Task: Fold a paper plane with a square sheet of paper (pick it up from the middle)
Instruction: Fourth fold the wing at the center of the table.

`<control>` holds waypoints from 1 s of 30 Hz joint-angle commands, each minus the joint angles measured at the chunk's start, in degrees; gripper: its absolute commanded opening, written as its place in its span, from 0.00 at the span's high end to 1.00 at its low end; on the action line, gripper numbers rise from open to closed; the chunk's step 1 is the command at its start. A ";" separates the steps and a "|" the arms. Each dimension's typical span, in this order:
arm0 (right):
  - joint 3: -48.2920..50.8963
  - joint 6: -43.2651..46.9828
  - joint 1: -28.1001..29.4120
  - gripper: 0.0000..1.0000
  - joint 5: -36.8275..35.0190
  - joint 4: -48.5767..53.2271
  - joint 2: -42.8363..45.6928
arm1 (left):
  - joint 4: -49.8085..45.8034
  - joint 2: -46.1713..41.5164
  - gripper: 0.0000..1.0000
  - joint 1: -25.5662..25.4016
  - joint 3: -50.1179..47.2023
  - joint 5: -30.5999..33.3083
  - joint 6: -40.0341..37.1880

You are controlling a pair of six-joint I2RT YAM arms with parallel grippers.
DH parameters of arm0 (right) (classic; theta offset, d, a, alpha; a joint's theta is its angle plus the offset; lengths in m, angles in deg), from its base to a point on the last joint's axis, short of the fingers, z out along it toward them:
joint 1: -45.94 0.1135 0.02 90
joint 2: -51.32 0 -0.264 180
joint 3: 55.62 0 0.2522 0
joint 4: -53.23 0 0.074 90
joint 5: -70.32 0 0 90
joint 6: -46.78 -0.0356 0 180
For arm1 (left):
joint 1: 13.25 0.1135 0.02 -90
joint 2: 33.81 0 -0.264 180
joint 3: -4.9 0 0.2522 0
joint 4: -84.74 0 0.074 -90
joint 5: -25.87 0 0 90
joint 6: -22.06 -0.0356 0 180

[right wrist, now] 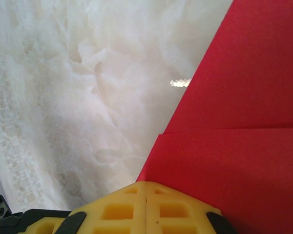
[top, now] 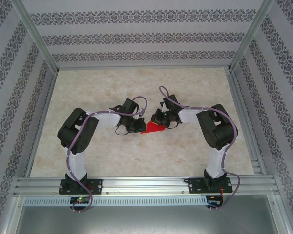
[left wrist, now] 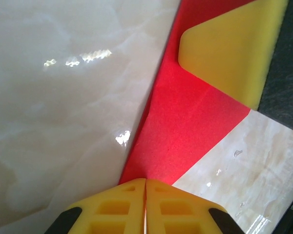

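The red paper [top: 153,127] is a small folded wedge at the middle of the table, between the two grippers. In the left wrist view the paper [left wrist: 185,126] runs from the fingertips up to the right, with a crease down it. My left gripper [left wrist: 145,181] is nearly shut, its tips on the paper's near end and the sheet passing beneath them. My right gripper [right wrist: 145,184] is shut, its tips at the edge of the layered paper [right wrist: 234,146]. One of its yellow fingers [left wrist: 229,53] lies flat on the paper's far part. No paper shows between either pair of jaws.
The beige marbled table [top: 136,83] is ringed by an aluminium frame [top: 146,185] and patterned walls. Both arms bend inward from their bases [top: 78,185] at the near edge and meet at the centre.
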 commanded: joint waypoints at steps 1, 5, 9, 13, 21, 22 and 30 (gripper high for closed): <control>1.21 1.63 -0.64 1.00 -4.74 6.47 -4.11 | -7.96 -0.03 0.91 0.90 -4.39 3.66 -2.43; 1.44 1.91 -0.67 1.00 -5.04 6.78 -4.13 | -8.28 -2.39 0.92 1.98 -6.71 3.69 -2.85; 1.33 2.00 -0.76 1.00 -4.96 6.65 -4.30 | -5.70 -5.13 0.92 2.60 -6.77 1.00 -1.66; 1.03 2.04 -0.64 1.00 -4.69 6.52 -4.31 | 1.98 -7.58 0.92 2.63 -6.05 -3.51 1.76; 0.31 1.97 -0.40 1.00 -4.36 6.42 -4.72 | 9.51 -4.58 0.95 2.50 -3.05 -6.49 6.01; 0.32 1.97 -0.40 1.00 -4.34 6.45 -4.74 | 9.43 -4.11 0.95 2.53 -2.62 -6.38 6.07; -0.18 1.95 -0.40 1.00 -4.30 6.65 -4.84 | 5.16 -0.65 0.97 2.57 -1.22 -3.59 4.07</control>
